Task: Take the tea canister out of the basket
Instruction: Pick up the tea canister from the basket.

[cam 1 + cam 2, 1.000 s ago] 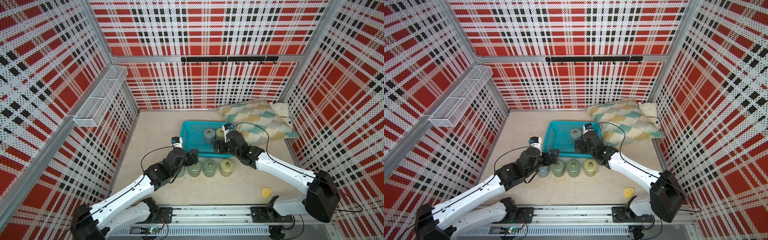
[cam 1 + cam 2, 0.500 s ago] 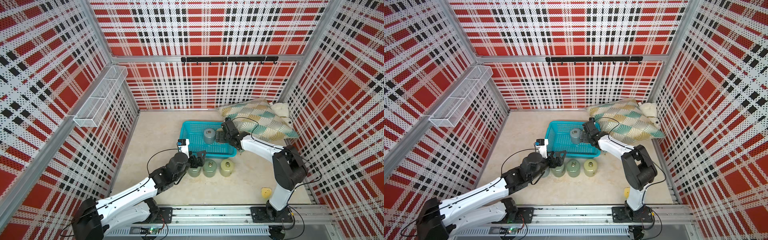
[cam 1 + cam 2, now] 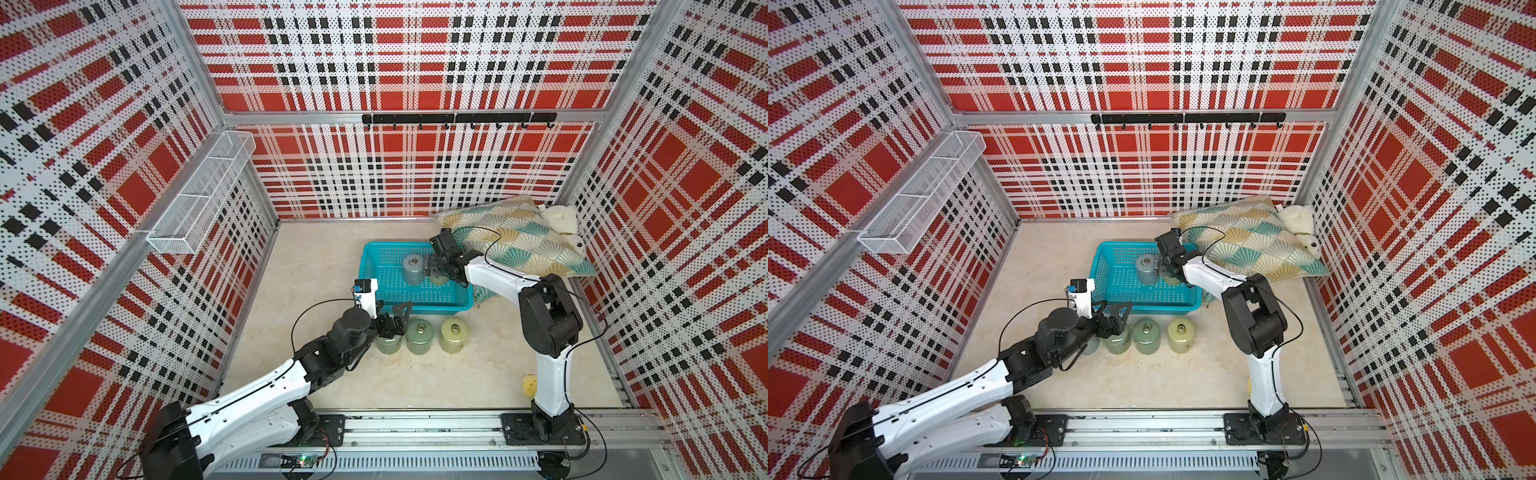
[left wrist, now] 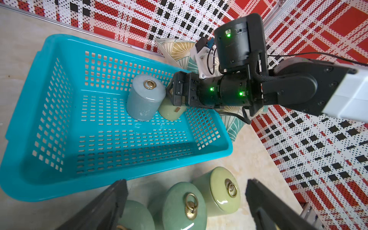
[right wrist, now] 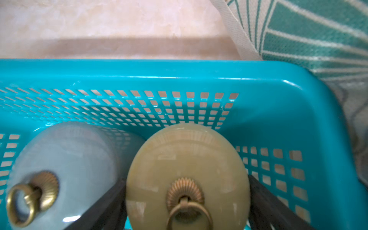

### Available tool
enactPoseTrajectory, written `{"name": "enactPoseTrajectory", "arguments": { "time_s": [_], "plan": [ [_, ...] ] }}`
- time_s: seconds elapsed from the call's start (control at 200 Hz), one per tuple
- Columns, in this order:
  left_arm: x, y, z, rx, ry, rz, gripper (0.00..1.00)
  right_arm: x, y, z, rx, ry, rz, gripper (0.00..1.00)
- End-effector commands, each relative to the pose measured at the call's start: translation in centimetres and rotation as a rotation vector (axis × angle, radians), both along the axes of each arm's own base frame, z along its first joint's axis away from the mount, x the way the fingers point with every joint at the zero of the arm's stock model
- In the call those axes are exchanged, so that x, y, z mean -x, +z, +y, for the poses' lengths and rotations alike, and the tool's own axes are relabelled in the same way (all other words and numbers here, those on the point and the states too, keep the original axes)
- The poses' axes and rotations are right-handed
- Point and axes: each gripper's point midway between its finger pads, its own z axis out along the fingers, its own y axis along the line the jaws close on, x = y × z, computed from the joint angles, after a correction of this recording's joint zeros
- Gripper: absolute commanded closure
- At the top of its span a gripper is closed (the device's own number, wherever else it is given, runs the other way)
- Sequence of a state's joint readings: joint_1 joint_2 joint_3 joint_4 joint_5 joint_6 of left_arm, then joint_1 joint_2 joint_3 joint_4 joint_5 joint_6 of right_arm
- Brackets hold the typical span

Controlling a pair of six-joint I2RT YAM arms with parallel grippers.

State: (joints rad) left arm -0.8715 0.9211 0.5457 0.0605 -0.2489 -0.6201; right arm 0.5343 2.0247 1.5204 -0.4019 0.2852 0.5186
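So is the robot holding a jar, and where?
The left gripper holds nothing. The right gripper has fingers flanking the lid of the yellow-green tea canister in the basket; whether it grips yet cannot be told.

Both top views are bright, evenly lit and sharp, with the wide lens bowing the red plaid walls (image 3: 104, 124) at the edges. In the right wrist view the olive-green glazed tea canister (image 5: 187, 159) between the right gripper's (image 5: 187, 199) fingers (image 5: 111, 209) is blurred and mirrors lattice reflections, and a shadow band lies along the far rim of the turquoise perforated plastic basket (image 5: 179, 73). White glare streaks mark the green glazed canisters (image 4: 183, 207) by the left gripper (image 4: 186, 184).
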Motion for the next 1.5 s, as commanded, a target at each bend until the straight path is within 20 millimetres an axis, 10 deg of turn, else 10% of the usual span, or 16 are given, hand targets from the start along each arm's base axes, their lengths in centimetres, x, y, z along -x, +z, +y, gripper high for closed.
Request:
{"name": "enactPoseTrajectory", "arguments": {
  "time_s": [0.0, 0.571, 0.737, 1.498],
  "plan": [
    [0.1, 0.2, 0.0, 0.0, -0.016, -0.023, 0.0, 0.0, -3.0, -0.9, 0.048, -0.027, 0.069, 0.07],
    [0.2, -0.2, 0.0, 0.002, -0.021, -0.013, 0.0, -0.9, -4.6, -0.2, 0.057, -0.012, 0.087, 0.07],
    [0.3, -0.2, 0.0, 0.003, -0.028, -0.008, 0.0, -1.0, -3.9, 0.1, 0.05, 0.012, 0.065, 0.27],
    [1.1, 0.1, -0.4, 0.034, -0.069, -0.009, 0.01, 5.6, 8.6, 4.0, 0.003, 0.151, -0.096, 0.31]
  ]
}}
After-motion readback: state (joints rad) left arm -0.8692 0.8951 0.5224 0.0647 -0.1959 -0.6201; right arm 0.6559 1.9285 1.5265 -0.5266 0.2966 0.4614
